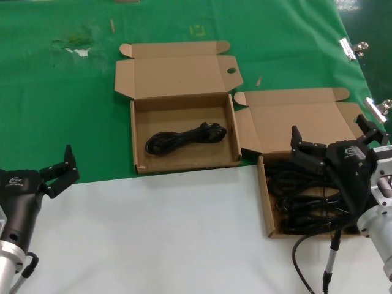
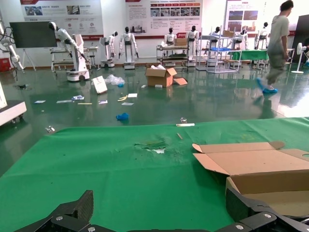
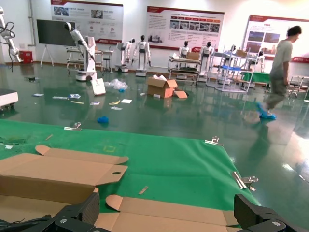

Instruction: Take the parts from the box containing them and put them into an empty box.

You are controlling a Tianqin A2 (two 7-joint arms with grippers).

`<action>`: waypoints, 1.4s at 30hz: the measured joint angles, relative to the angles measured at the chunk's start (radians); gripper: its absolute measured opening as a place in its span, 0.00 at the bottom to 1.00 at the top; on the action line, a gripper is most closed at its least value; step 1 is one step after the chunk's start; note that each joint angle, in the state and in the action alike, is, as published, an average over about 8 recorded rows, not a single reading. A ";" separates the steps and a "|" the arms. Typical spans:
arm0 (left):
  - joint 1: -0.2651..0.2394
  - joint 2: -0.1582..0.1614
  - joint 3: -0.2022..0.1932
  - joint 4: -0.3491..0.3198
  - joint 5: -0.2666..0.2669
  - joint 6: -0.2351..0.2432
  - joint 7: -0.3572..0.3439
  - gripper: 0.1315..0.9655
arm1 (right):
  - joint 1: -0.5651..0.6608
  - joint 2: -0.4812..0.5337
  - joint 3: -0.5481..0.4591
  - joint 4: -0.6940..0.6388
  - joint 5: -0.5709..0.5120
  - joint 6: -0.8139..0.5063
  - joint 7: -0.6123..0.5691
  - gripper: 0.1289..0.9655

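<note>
Head view: right gripper, spread and holding nothing, over full box; next, descent onto cords. Left gripper spread, parked.

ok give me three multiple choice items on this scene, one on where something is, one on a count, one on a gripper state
1. Where is the right gripper?
A. over the right box of cords
B. over the left box
C. off the table

2. How many cord bundles lie in the left box?
A. none
B. one
C. four

3. How are the left gripper's fingers?
A. shut on a cord
B. shut on nothing
C. open

Answers:
1 A, it hangs above the black cords in the right box.
2 B, a single cord bundle lies on that box's floor.
3 C, its fingers are spread apart with nothing between them, at the table's near left.
</note>
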 joint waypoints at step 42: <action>0.000 0.000 0.000 0.000 0.000 0.000 0.000 1.00 | 0.000 0.000 0.000 0.000 0.000 0.000 0.000 1.00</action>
